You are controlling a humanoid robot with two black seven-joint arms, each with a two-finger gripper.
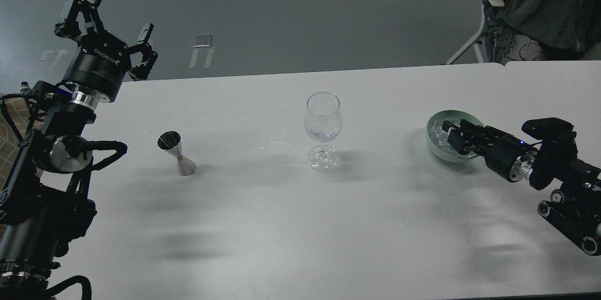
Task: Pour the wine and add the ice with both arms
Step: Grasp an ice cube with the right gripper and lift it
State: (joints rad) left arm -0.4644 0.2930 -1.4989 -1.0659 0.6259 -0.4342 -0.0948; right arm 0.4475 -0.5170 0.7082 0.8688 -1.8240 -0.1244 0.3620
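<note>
Nearest the camera stood the thick lower links of the left arm [33,206], at the bottom left edge, with bare worktop [281,225] beside them. That arm rose to its left end effector [105,27], which was raised beyond the worktop's far left corner, fingers spread wide and holding nothing. A steel jigger [177,153] stood upright on the worktop, well apart from that end effector; whether it held wine could not be told. The glass [322,128] stood upright near the centre, between jigger and bowl; some clear matter sat low in its bowl, but wine or ice could not be distinguished. A few clear drops or smears [277,142] lay on the worktop just left of the glass. At the right, the pale green bowl [451,124] held the ice [439,132], and the right end effector [450,135] reached into it over the near rim; its fingers were too dark and foreshortened to tell whether they were closed or gripping a cube. In judgement, the cubes would be small, hard, wet and slippery, best pinched across flat opposite faces with light force. The glass was judged light, top-heavy and fragile, liable to tip at a knock; the stem would be the safest hold. The jigger was judged stiff and light, best gripped at its narrow waist.
</note>
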